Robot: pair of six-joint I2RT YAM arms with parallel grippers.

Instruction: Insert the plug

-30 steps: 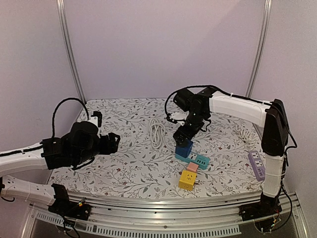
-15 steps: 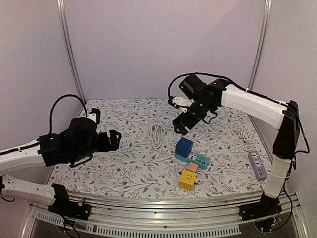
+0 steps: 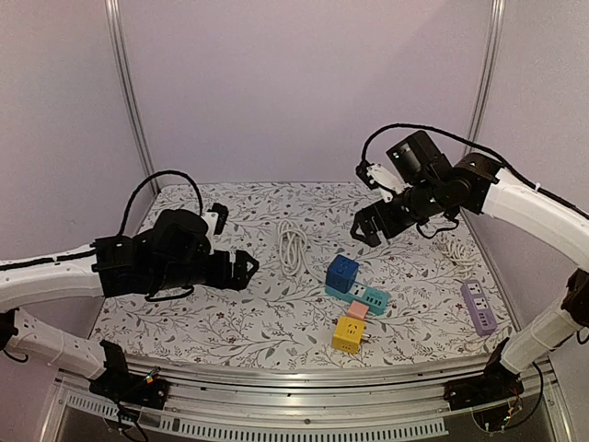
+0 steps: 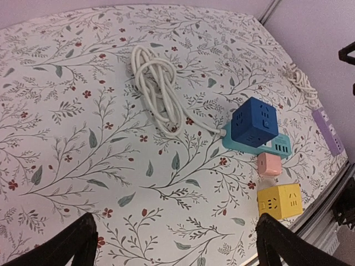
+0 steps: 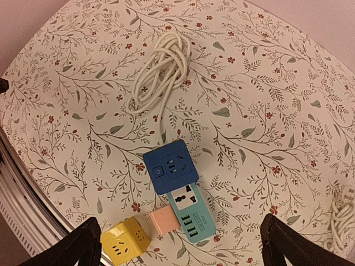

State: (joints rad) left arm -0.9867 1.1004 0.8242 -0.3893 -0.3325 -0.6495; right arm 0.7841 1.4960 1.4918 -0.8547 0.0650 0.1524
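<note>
the blue cube plug (image 3: 341,273) sits on the teal power strip (image 3: 373,298). left gripper (image 3: 237,268) and right gripper (image 3: 366,227) hover, jaws spread wide, holding nothing

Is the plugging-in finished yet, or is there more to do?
Not done yet, though the blue cube sits on the teal strip, apparently plugged in. In hand: nothing; the left tool and right tool hang open and empty. Left: perhaps another plug; the pink adapter and yellow cube lie beside the strip.
</note>
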